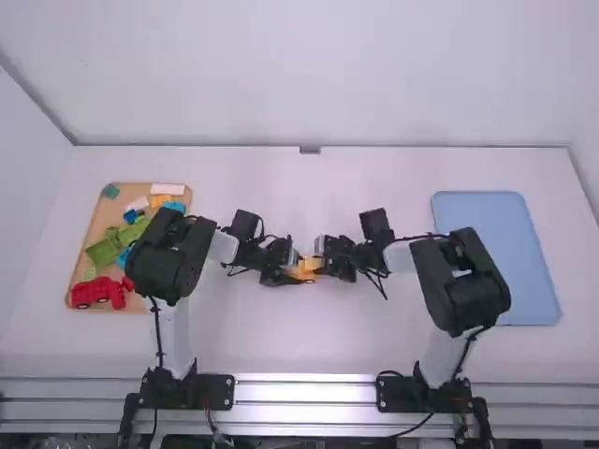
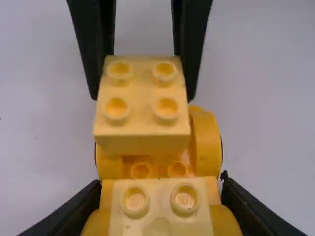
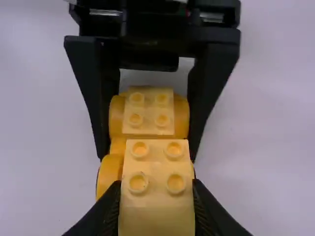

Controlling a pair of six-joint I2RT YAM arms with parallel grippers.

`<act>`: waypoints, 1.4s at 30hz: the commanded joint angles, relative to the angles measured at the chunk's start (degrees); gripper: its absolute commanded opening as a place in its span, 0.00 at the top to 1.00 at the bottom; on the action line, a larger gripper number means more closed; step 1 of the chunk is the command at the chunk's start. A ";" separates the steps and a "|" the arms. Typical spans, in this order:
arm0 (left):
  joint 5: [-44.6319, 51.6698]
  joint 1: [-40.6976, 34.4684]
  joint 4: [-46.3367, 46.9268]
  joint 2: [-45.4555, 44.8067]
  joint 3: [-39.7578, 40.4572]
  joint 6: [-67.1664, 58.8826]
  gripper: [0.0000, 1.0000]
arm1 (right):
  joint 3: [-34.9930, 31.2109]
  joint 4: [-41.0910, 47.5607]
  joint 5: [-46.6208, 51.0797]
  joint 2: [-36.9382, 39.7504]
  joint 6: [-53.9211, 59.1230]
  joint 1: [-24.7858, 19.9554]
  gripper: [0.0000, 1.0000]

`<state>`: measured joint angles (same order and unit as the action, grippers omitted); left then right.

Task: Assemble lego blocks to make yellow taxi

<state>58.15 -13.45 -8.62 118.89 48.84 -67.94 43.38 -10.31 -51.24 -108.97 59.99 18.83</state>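
Well, both arms bend inward from their bases at the near edge of the desk (image 1: 299, 341), forearms facing each other, so that the two hands nearly meet around mid-desk, low over its surface. The left hand (image 1: 292, 272) pinches a yellow car base (image 2: 152, 170) by the wheels at one end, one finger along each side; a pale yellow block (image 2: 160, 211) sits on that end between the wheels, studs up.

Opposite it, the right hand (image 1: 323, 259) has its fingers squeezed on the sides of another pale yellow block (image 2: 141, 103), held studs up above the other end of the base. From these angles it looks to be just over the base, though I can't tell whether the two touch.

Off to the left lies a wooden tray (image 1: 86, 239) of coloured blocks, and to the right a blue tray (image 1: 524, 234), partly behind the right arm's elbow.
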 commanded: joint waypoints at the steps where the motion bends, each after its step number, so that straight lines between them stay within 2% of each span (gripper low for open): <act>1: -0.76 -0.15 0.02 0.94 -0.50 -0.48 0.50 | -0.28 0.24 -0.70 -0.87 -0.15 1.29 0.98; 20: -0.74 -0.15 0.28 0.94 -0.52 -0.46 0.50 | -0.22 -1.95 4.11 -0.85 -3.19 1.77 0.99; 32: -0.79 -0.15 0.07 0.94 -0.48 -0.46 0.50 | -0.22 -1.16 3.34 -0.85 -3.15 2.60 0.99; 42: -0.76 -0.15 0.02 0.94 -0.48 -0.46 0.50 | -0.22 -1.20 3.30 -0.85 -3.17 2.60 0.95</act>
<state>58.06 -13.39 -8.62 118.89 48.84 -67.57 43.38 -12.21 -47.55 -108.97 57.14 20.99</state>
